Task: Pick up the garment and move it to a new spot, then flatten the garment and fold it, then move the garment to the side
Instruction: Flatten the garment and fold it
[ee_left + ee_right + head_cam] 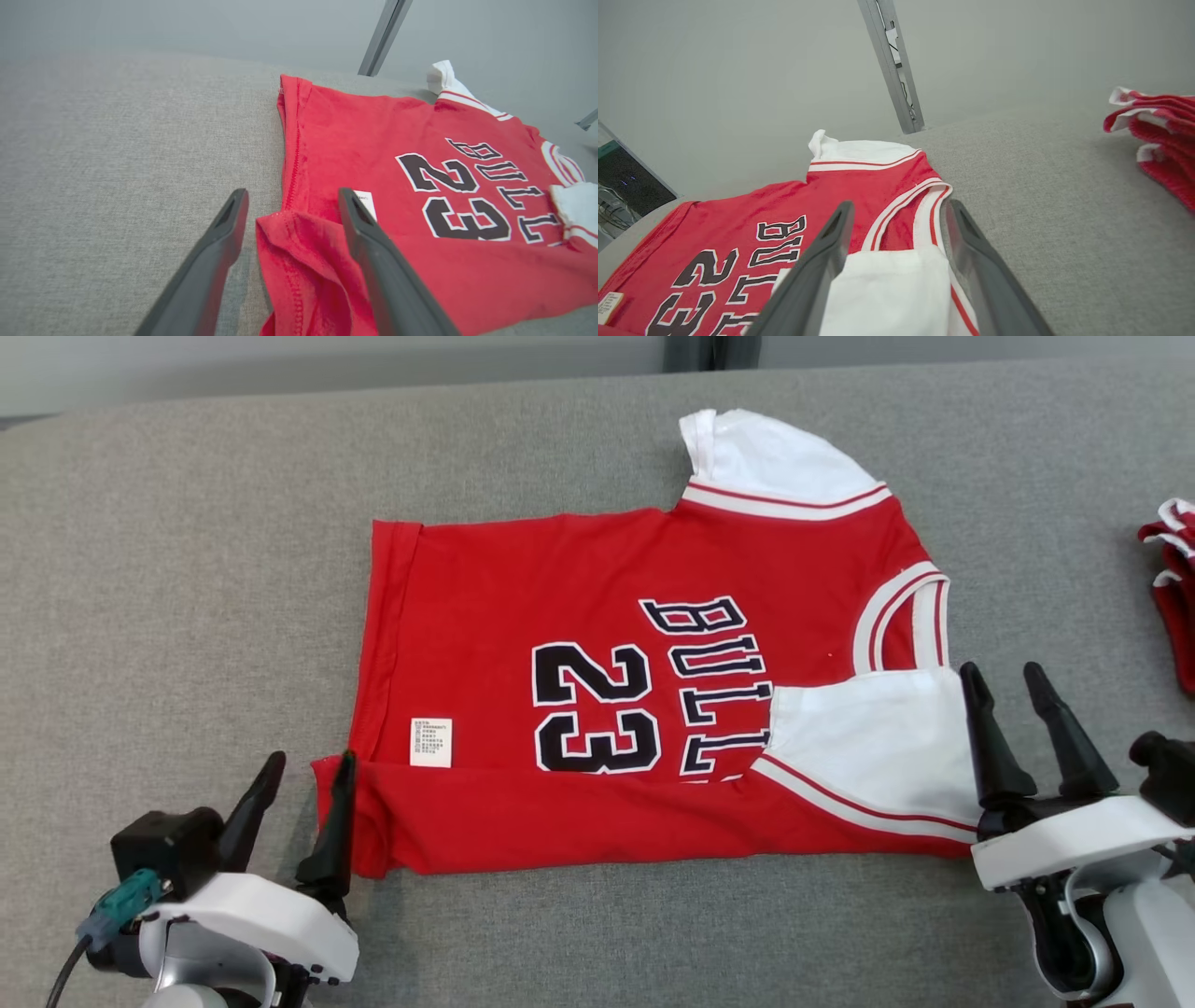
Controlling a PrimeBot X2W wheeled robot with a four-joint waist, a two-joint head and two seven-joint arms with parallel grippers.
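The left gripper (313, 758), released, straddles the shirt (560, 588) hem; the right gripper (1003, 669), released, straddles its white sleeve (878, 737), a clothes pile (1174, 588) off to its right.

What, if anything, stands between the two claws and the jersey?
Nothing visible does. The left claw is open at the jersey's folded hem corner, and the right claw is open at its white sleeve. The red pile at the right lies apart from both.
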